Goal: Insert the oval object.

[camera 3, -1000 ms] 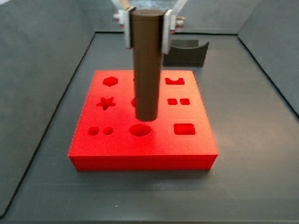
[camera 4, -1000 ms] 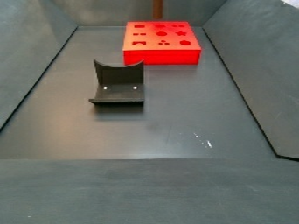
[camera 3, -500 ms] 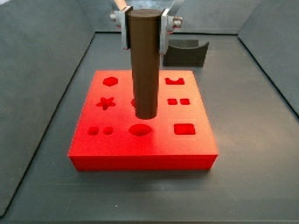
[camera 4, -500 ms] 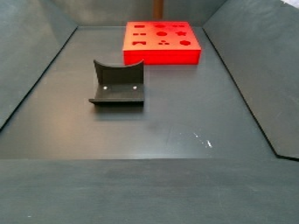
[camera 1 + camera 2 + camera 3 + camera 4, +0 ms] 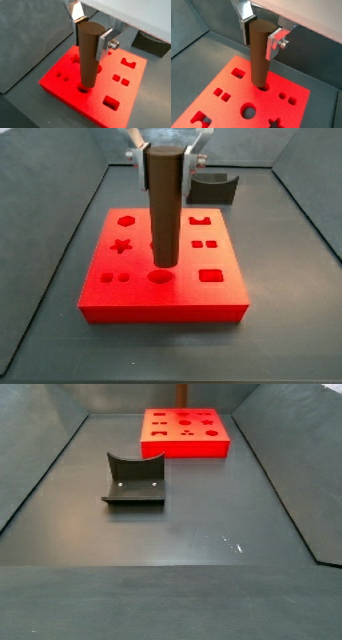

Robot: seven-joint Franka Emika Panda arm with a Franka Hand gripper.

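The oval object, a long dark brown peg, stands upright in my gripper, which is shut on its upper end. Both wrist views show the peg clamped between the silver fingers of the gripper. Its lower end hangs just above a hole near one edge of the red block. The end has not entered the hole. The red block also shows at the far end of the floor in a side view.
The red block has several shaped holes, among them a round one and a square one. A dark grey curved block stands on the dark floor apart from the red block, behind it in a side view. Sloped dark walls surround the floor.
The peg and gripper have shifted slightly to the left over the red block. Nothing else has moved.
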